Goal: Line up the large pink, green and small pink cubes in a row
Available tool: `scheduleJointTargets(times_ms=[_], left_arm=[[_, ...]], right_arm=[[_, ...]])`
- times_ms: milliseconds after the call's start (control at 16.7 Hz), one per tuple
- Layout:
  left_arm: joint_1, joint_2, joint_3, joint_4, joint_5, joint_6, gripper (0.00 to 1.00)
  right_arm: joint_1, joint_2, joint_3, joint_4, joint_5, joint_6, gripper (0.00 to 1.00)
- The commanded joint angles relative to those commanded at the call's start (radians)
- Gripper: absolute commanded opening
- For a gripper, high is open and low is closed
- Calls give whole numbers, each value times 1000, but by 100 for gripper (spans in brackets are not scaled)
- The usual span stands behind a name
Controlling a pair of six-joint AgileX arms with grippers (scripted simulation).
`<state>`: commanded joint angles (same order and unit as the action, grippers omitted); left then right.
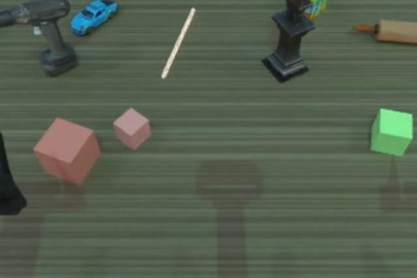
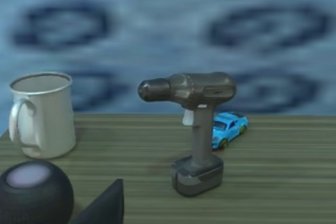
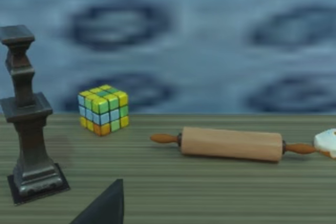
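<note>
Three cubes unaligned on the table; gripper states cannot be told.

Landmark: the dark stand (image 1: 290, 34) at the table's far side. The large pink cube (image 1: 67, 150) lies well to the stand's left and nearer the camera, with the small pink cube (image 1: 132, 128) just beside it on the stand's side, apart from it. The green cube (image 1: 391, 132) sits to the stand's right and nearer, close to the table's right edge. A multicoloured cube (image 3: 103, 109) is mostly hidden behind the stand in the top view. The rolling pin (image 3: 231, 143) right of the stand is cut off there. A stick (image 1: 178, 43), toy car (image 1: 94, 15) and drill (image 2: 192, 129) lie left of the stand. A mug (image 2: 42, 114) and a dark rounded object (image 2: 33, 192) appear only in the left wrist view. The left arm (image 1: 9, 183) is a dark shape at the left edge; the right arm is not visible from above. Each wrist view shows only a dark finger tip (image 2: 105, 206).
</note>
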<state>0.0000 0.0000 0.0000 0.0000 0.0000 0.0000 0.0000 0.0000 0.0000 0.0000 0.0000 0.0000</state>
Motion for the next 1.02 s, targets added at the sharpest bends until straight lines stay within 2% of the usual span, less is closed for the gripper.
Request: scheduleJointTargets(times_ms=[240, 480, 660, 1020], left_arm=[[-7, 30, 30, -20, 1, 6, 100], [-43, 218, 212, -137, 2, 40, 100], [-83, 470, 429, -273, 2, 80, 100], [-179, 1149, 938, -611, 0, 180, 100]], right_arm=[[0, 0, 0, 0, 0, 0, 100], [0, 0, 0, 0, 0, 0, 100], [0, 0, 0, 0, 0, 0, 100], [0, 0, 0, 0, 0, 0, 100]])
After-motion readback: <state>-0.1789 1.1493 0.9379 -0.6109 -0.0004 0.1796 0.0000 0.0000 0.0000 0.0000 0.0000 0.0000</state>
